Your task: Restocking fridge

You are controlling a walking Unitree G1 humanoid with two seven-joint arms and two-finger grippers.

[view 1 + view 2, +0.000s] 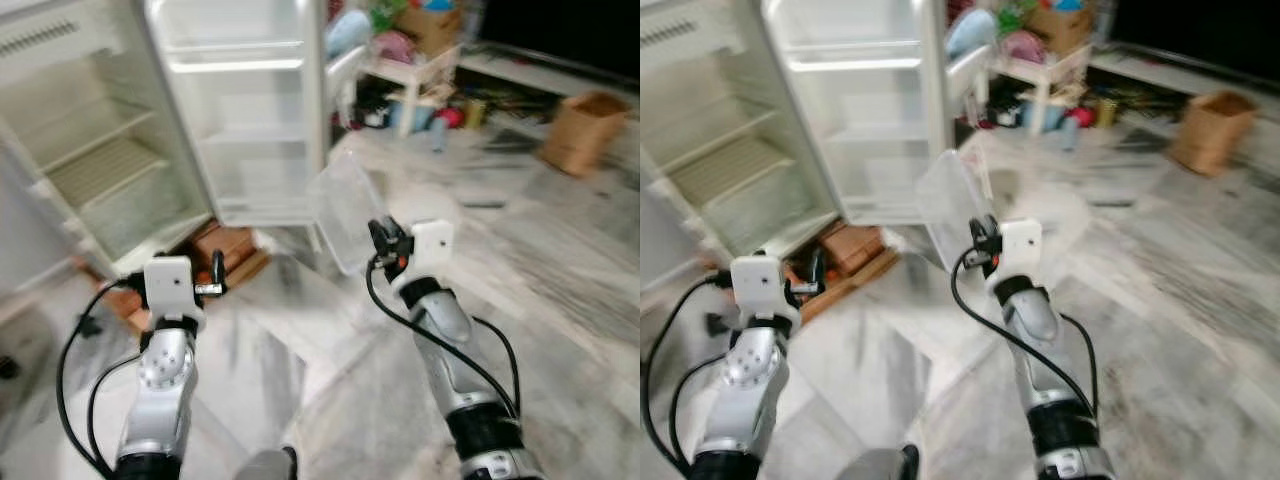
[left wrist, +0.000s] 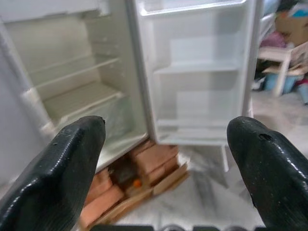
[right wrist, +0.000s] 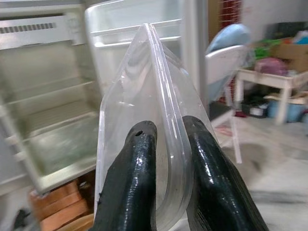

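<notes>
Marbled floor (image 1: 560, 270) fronts the white open fridge (image 1: 120, 160), where the right tool (image 3: 168, 144) pinches a clear rigid bin (image 1: 345, 205) and the left tool (image 2: 168, 159) gapes released.

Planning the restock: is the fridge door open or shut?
Open: the fridge door stands swung wide, its bare door shelves and the cabinet's shelves exposed.
</notes>
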